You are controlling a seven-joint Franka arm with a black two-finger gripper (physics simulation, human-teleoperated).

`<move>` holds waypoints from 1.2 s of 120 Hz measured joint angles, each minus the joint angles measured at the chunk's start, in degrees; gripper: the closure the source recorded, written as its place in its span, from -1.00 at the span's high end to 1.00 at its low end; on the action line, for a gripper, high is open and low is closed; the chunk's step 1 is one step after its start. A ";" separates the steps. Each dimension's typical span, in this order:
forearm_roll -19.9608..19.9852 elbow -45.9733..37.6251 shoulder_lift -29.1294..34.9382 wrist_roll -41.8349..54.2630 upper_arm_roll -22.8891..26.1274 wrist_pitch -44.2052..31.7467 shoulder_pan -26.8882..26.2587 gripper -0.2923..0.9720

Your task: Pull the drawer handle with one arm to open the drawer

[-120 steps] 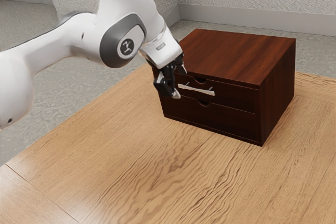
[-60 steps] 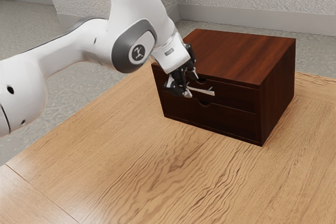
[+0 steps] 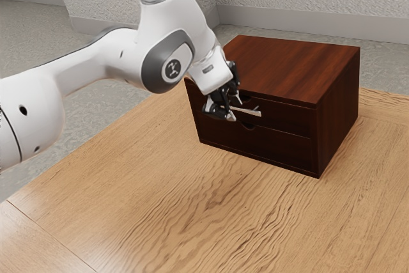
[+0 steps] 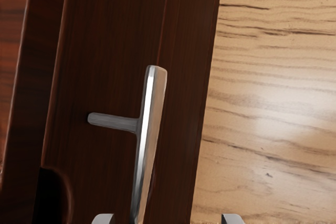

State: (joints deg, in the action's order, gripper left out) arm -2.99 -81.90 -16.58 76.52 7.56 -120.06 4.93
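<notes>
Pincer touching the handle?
Cannot tell. Wrist view: the handle runs between the fingertips, clear of one, close to the other at the picture's edge. Exterior view: the pincer covers the handle's end.

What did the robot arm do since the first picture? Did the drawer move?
The arm swung toward the exterior view's right, carrying the gripper from the front corner of the cabinet to the end of the silver handle, which now sits between its open fingers. Nothing is gripped yet. The top drawer stayed shut and the cabinet did not move.
</notes>
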 joint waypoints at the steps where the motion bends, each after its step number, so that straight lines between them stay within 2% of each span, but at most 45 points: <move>1: -0.01 0.05 -0.05 0.03 0.00 0.00 0.01 -0.22; 99: 0.14 0.17 -0.32 1.57 -0.02 -0.15 0.27 -0.42; 144: 0.16 -1.60 1.05 1.75 0.00 -0.09 0.36 -0.43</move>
State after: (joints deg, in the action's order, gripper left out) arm -2.83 -83.50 -15.53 78.28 7.56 -120.15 5.29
